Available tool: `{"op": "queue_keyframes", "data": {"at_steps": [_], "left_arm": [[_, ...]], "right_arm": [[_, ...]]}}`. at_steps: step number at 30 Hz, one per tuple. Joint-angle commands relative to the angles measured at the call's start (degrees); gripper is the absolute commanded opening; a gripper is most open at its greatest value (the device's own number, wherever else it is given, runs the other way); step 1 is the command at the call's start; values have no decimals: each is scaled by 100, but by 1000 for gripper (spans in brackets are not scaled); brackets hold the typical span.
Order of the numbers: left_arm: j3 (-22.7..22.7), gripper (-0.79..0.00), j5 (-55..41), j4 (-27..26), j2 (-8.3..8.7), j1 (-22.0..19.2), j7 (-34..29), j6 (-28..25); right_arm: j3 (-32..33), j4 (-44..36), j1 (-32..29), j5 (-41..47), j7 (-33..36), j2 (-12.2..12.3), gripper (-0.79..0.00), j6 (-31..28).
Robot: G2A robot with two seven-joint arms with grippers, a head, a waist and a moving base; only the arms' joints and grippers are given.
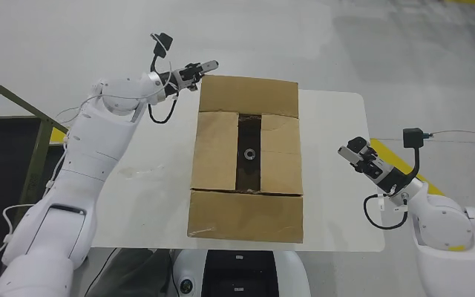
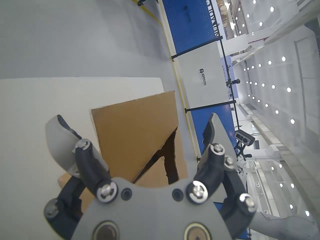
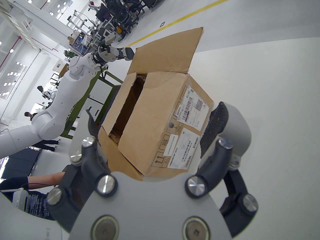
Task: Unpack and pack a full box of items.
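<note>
The box (image 1: 215, 148) sits in the middle of the table (image 1: 334, 119). Its far flap (image 1: 249, 95) stands up and its near flap (image 1: 245, 217) is folded out toward the near edge. The two side flaps (image 1: 280, 152) lie most of the way across the top. They leave only a dark slot, and one round item (image 1: 250, 154) shows down in it.

The left gripper (image 1: 204, 68) hangs at the far left corner of the box, right by the corner of the far flap. Its fingers are spread wide and hold nothing, and I can't tell whether it touches the cardboard. The right gripper (image 1: 355, 154) is just as wide and empty, over by the right edge and well apart from the box.

What worries me is that slot. If either arm goes in for the item with the side flaps lying like that, I'd expect the fingers to catch on the cardboard, and they could crush a flap inward onto the goods.

The other risk is at the far corner. A pull on one corner of a flap, with nothing steadying the box, could swing or drag the whole box toward the table's far edge. It could also simply tear the flap. The right gripper looks too far off to brace the box.
</note>
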Motion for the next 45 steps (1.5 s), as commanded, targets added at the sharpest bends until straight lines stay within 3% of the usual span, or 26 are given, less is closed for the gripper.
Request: {"op": "queue_keyframes", "data": {"at_steps": [1, 16, 22, 25, 32, 35, 38, 45], "left_arm": [[19, 0, -9, 34, -10, -23, -7, -6], [19, 0, -9, 34, -10, -23, -7, -6], [-13, 0, 99, 168, -24, 35, 278, 140], [61, 0, 254, 439, -57, -36, 322, -30], [282, 0, -223, 1421, -242, -447, -359, -808], [417, 0, -178, 1740, -333, -610, -286, -1003], [553, 0, -417, 2037, -466, -745, -354, -1074], [620, 0, -1514, 2862, -746, -1096, -1237, -1189]], "right_arm": [[0, 0, 0, 0, 0, 0, 0, 0], [0, 0, 0, 0, 0, 0, 0, 0], [0, 0, 0, 0, 0, 0, 0, 0], [0, 0, 0, 0, 0, 0, 0, 0], [0, 0, 0, 0, 0, 0, 0, 0], [0, 0, 0, 0, 0, 0, 0, 0], [0, 0, 0, 0, 0, 0, 0, 0], [0, 0, 0, 0, 0, 0, 0, 0]]}}
